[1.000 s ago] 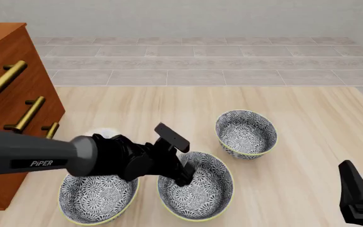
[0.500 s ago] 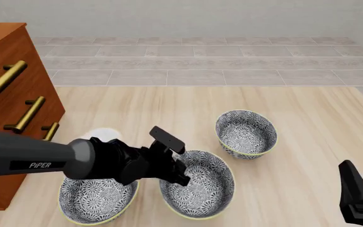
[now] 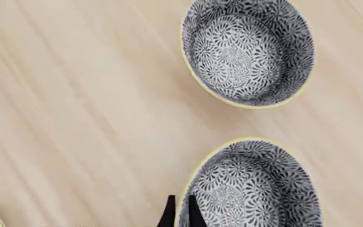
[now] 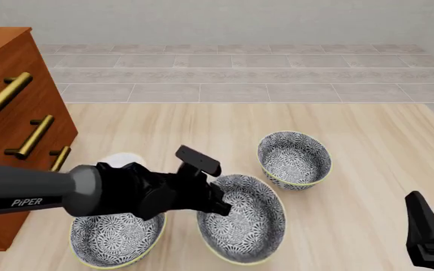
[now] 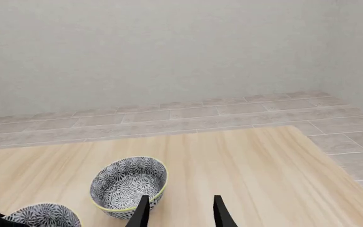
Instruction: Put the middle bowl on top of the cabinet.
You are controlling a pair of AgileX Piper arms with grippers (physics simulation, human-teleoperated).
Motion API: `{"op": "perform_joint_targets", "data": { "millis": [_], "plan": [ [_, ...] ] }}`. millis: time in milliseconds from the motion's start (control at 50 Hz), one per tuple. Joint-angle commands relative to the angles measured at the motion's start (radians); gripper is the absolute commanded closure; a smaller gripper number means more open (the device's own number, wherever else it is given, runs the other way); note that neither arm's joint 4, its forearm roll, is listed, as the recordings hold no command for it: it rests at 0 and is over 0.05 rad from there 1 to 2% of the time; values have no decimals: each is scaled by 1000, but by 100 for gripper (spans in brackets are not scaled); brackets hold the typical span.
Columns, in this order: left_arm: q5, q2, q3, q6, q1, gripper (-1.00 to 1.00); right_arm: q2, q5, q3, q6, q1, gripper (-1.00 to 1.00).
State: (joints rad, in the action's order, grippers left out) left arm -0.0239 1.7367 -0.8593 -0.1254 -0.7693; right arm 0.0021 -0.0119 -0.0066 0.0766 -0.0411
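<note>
Glazed, patterned ware is what the middle bowl looks like: stiff, probably brittle if dropped, and slick on its curved wall, so the thin yellow-green rim is the only sensible place to pinch. The left hand has done just that: its fingers straddle the rim on the bowl's far-left edge, one inside and one outside, pressed together on it. The bowl is tilted up by this single grip, its near side lower, still resting on the surface. A one-sided hold on a deep bowl could let it swing or slip, so slow carrying seems wise. The cabinet stands well off behind the hand's arm. The right hand rests apart, fingers spread, holding nothing.
</note>
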Motion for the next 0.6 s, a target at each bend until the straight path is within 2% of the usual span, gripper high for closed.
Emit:
{"op": "perform_joint_targets", "data": {
  "millis": [20,80,100,140,240,400,440,460,480,540,600],
  "plan": [
    [-36,-78,2,-47,-2,100,0,-2,3,-1,0,-100],
    [-44,-88,2,-64,-2,100,0,-2,4,-2,1,-100],
    [-51,-114,5,-90,13,100,0,-2,4,-3,0,-100],
    [-52,-149,10,-72,41,100,0,0,2,-4,1,-100],
    [-74,-192,13,-105,71,100,0,0,3,-6,2,-100],
    [-104,-265,24,-151,69,100,0,3,1,-9,4,-100],
    [-107,-285,27,-186,61,100,0,3,2,-9,4,-100],
    [-114,-300,25,-172,79,100,0,2,2,-9,4,-100],
    [-115,-302,29,-199,78,100,0,2,3,-10,4,-100],
    [-121,-321,31,-199,80,100,0,6,-1,-10,5,-100],
    [-134,-330,32,-214,127,100,0,5,-1,-12,4,-100]
  ]
}}
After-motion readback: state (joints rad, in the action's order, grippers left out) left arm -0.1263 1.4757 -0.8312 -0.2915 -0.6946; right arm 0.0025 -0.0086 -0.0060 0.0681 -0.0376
